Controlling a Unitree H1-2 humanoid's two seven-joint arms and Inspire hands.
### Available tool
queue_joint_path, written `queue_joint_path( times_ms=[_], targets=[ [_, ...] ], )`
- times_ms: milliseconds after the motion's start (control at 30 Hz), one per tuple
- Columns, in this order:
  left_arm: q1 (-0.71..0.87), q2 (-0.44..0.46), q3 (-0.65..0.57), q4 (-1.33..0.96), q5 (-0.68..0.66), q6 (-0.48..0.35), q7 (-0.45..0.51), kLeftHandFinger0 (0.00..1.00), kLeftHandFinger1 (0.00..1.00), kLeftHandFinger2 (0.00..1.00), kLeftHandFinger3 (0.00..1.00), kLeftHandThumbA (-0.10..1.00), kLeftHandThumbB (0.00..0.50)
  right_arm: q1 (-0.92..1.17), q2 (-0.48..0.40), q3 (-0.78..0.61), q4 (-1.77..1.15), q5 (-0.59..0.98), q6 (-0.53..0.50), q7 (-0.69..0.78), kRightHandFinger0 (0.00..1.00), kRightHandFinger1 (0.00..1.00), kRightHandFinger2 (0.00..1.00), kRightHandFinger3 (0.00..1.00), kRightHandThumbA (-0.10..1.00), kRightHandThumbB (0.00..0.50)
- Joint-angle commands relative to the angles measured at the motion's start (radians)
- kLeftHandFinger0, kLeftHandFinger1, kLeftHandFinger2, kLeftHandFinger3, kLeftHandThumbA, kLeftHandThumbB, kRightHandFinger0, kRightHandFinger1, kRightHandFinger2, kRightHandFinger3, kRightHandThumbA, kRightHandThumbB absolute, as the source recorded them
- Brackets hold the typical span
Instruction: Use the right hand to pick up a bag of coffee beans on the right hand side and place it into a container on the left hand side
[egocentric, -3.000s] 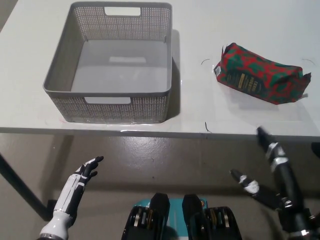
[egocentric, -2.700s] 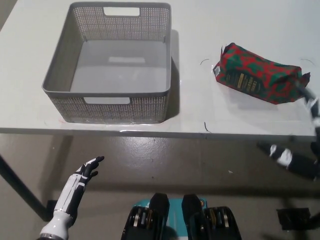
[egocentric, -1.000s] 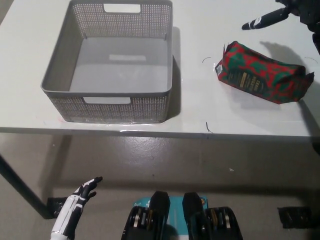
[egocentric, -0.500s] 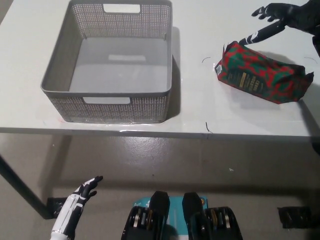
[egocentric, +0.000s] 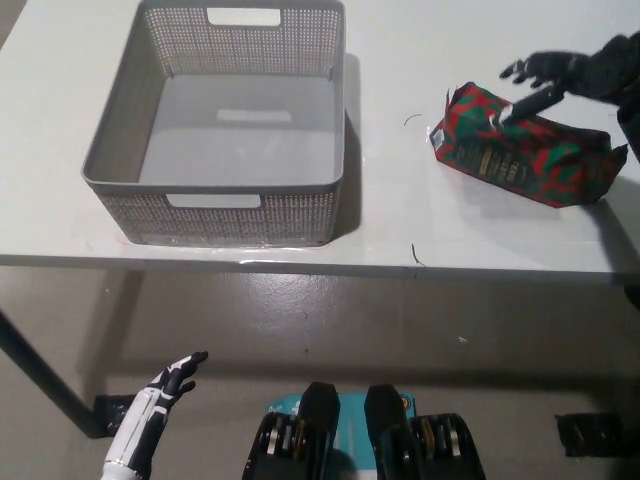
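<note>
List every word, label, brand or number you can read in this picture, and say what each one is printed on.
Coffee bag: a dark panel on its side carries gold lettering, too small and blurred to read.
Grey basket: no text visible on it.
White table: a few thin dark marks, none forming letters or numbers.
Nothing else in view bears legible text.

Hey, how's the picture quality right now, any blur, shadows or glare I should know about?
Head view: the right hand is soft with motion blur above the coffee bag; the bag and the basket are sharp. The basket casts a dark shadow on the white table to its right. A faint sheen lies along the table's front edge.
</note>
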Motion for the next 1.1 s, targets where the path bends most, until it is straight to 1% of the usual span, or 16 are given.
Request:
queue_joint_path(
  times_ms=[0,67,267,333,367,400,467,600,667,700,733,800,833,967,1033,1067],
  targets=[
    [-0.014,0.021,-0.002,-0.034,-0.015,-0.034,-0.026,1.0,1.0,1.0,1.0,1.0,0.196,-0.021,-0.032,-0.02,-0.003,0.028,-0.024,0.021,1.0,1.0,1.0,1.0,0.85,0.488],
    [-0.017,0.021,-0.001,-0.03,-0.018,-0.035,-0.029,1.0,1.0,1.0,1.0,1.0,0.199,-0.006,-0.042,-0.033,0.006,0.038,-0.028,0.013,1.0,1.0,1.0,1.0,0.83,0.5],
    [-0.022,0.021,-0.001,-0.025,-0.013,-0.039,-0.029,1.0,1.0,1.0,1.0,1.0,0.206,0.022,-0.049,-0.049,0.052,0.05,-0.052,-0.008,1.0,1.0,1.0,1.0,0.85,0.5],
    [-0.024,0.02,-0.001,-0.022,-0.014,-0.042,-0.031,1.0,1.0,1.0,1.0,1.0,0.205,0.035,-0.05,-0.045,0.053,0.043,-0.053,-0.015,1.0,1.0,1.0,1.0,0.82,0.5],
    [-0.025,0.021,-0.001,-0.023,-0.019,-0.04,-0.034,1.0,1.0,1.0,1.0,1.0,0.212,0.046,-0.051,-0.045,0.058,0.044,-0.062,-0.019,1.0,1.0,1.0,1.0,0.8,0.48],
    [-0.025,0.021,0.0,-0.027,-0.019,-0.034,-0.036,1.0,1.0,1.0,1.0,1.0,0.22,0.053,-0.049,-0.045,0.07,0.045,-0.068,-0.015,1.0,1.0,1.0,1.0,0.8,0.478],
    [-0.026,0.022,0.001,-0.03,-0.02,-0.028,-0.039,1.0,1.0,1.0,1.0,1.0,0.222,0.067,-0.043,-0.045,0.097,0.047,-0.086,-0.027,1.0,1.0,1.0,1.0,0.8,0.488],
    [-0.031,0.022,0.004,-0.031,-0.019,-0.029,-0.04,1.0,1.0,1.0,1.0,1.0,0.226,0.093,-0.033,-0.067,0.136,0.071,-0.092,-0.048,1.0,1.0,1.0,1.0,0.76,0.485],
    [-0.037,0.023,0.006,-0.027,-0.029,-0.033,-0.046,1.0,1.0,1.0,1.0,1.0,0.217,0.108,-0.026,-0.067,0.139,0.068,-0.098,-0.055,1.0,1.0,1.0,1.0,0.78,0.468],
    [-0.044,0.021,0.007,-0.024,-0.03,-0.032,-0.046,1.0,1.0,1.0,1.0,1.0,0.219,0.113,-0.024,-0.06,0.146,0.06,-0.107,-0.061,1.0,1.0,1.0,1.0,0.8,0.491],
    [-0.046,0.02,0.008,-0.023,-0.035,-0.033,-0.048,1.0,1.0,1.0,1.0,1.0,0.218,0.116,-0.023,-0.054,0.144,0.053,-0.112,-0.076,1.0,1.0,1.0,1.0,0.81,0.5],
    [-0.051,0.019,0.007,-0.023,-0.031,-0.036,-0.047,1.0,1.0,1.0,1.0,1.0,0.21,0.124,-0.019,-0.038,0.146,0.034,-0.13,-0.125,1.0,1.0,1.0,1.0,0.82,0.5],
    [-0.054,0.021,0.008,-0.022,-0.033,-0.037,-0.05,1.0,1.0,1.0,1.0,1.0,0.209,0.127,-0.014,-0.035,0.147,0.029,-0.129,-0.155,1.0,1.0,1.0,1.0,0.79,0.495],
    [-0.063,0.02,0.011,-0.026,-0.04,-0.028,-0.056,1.0,1.0,1.0,1.0,1.0,0.192,0.144,0.003,-0.03,0.152,0.025,-0.149,-0.227,1.0,1.0,1.0,1.0,0.75,0.5],
    [-0.069,0.021,0.011,-0.023,-0.036,-0.03,-0.056,1.0,1.0,1.0,1.0,1.0,0.192,0.144,0.009,-0.027,0.158,0.023,-0.15,-0.24,1.0,1.0,1.0,1.0,0.71,0.492],
    [-0.071,0.02,0.012,-0.027,-0.038,-0.022,-0.057,1.0,1.0,1.0,1.0,1.0,0.203,0.143,0.017,-0.027,0.167,0.025,-0.148,-0.244,1.0,1.0,1.0,1.0,0.67,0.487]
  ],
)
